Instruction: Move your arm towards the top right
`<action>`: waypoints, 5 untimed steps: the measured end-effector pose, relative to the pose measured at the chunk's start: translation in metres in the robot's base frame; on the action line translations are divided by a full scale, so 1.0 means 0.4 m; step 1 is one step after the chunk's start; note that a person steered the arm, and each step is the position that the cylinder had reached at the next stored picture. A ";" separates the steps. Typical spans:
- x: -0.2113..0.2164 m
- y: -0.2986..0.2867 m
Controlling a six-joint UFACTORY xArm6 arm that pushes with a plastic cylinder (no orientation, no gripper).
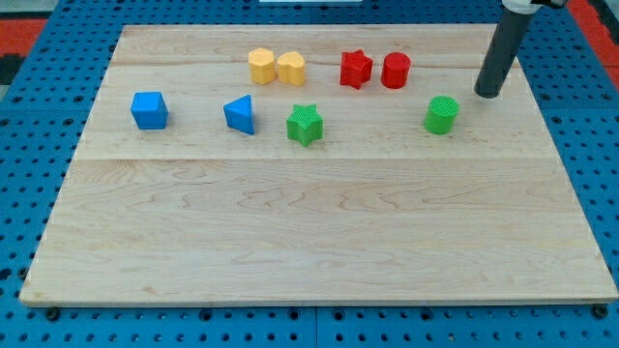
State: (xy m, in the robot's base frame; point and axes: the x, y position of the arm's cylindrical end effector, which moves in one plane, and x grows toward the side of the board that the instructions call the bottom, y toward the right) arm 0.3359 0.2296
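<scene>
While apart, my tip (488, 94), green cylinder (441, 114)

A: Where are we? Looks like a robotics lab bench: pale wooden board (319, 232) sitting on blue perforated panels (600, 145).

B: Agreed, and at one o'clock a dark rod, my tip (486, 95), stands over test-style coloured blocks.

Two yellow blocks (277, 67), a red star (356, 69) and red cylinder (395, 71), two ribbed green blocks (371, 120), two blue ones (194, 111) (pale wood board (309, 232), dark rod (501, 56)).
</scene>
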 end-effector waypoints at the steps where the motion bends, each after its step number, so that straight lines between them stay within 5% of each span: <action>1: 0.000 0.000; 5: -0.003 -0.014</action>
State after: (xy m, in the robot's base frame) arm 0.3347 0.2238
